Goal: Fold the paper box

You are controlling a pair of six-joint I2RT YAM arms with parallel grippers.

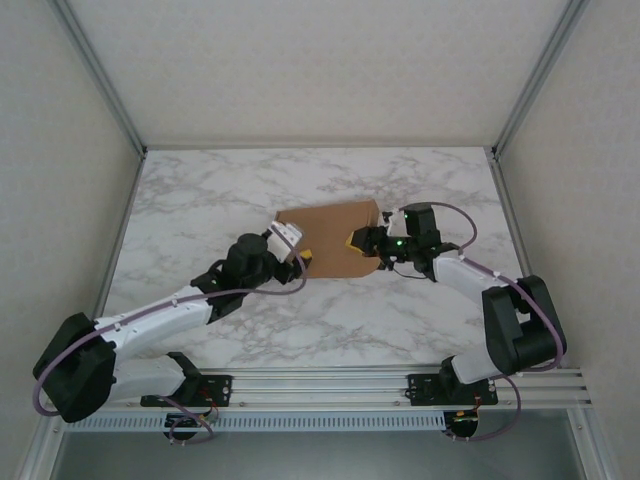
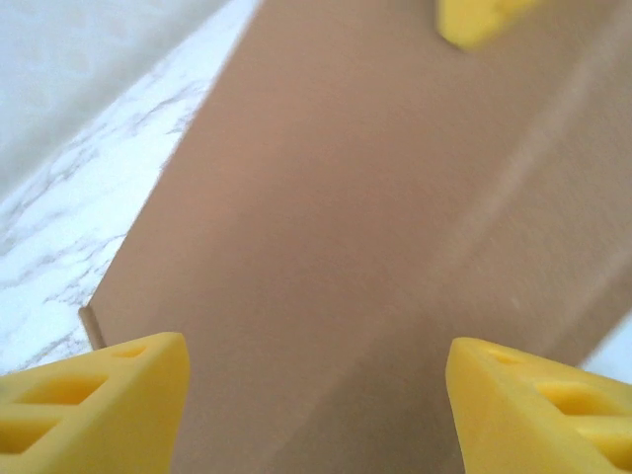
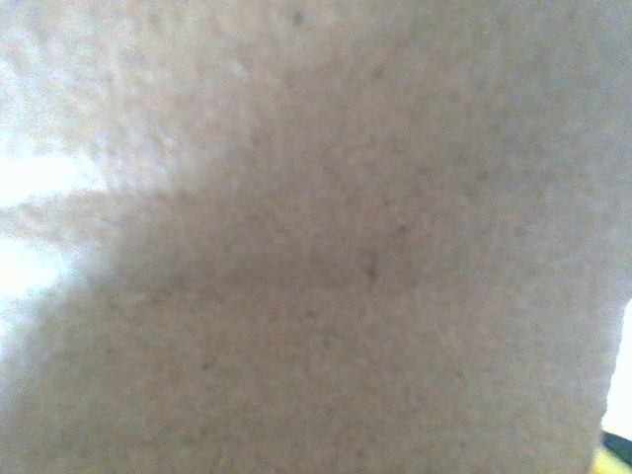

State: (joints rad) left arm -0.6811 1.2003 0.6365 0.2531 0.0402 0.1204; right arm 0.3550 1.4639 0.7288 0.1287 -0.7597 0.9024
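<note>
The paper box [image 1: 325, 238] is a flat brown cardboard piece held up over the middle of the marble table. My left gripper [image 1: 303, 258] sits at its near left corner. In the left wrist view the left gripper [image 2: 316, 370] stands open: its yellow fingers [image 2: 118, 395] are wide apart, and the cardboard [image 2: 336, 197] lies just beyond them with nothing clamped. My right gripper [image 1: 355, 243] is at the box's right edge, and one of its yellow fingertips [image 2: 484, 15] lies on the top face. Blurred cardboard [image 3: 316, 247] sits right against the right wrist camera and hides the jaws.
The marble tabletop [image 1: 200, 200] extends left, behind and in front of the box. Grey frame posts [image 1: 120, 110] rise at the table's back corners, and a rail [image 1: 330, 385] with both arm bases runs along the near edge.
</note>
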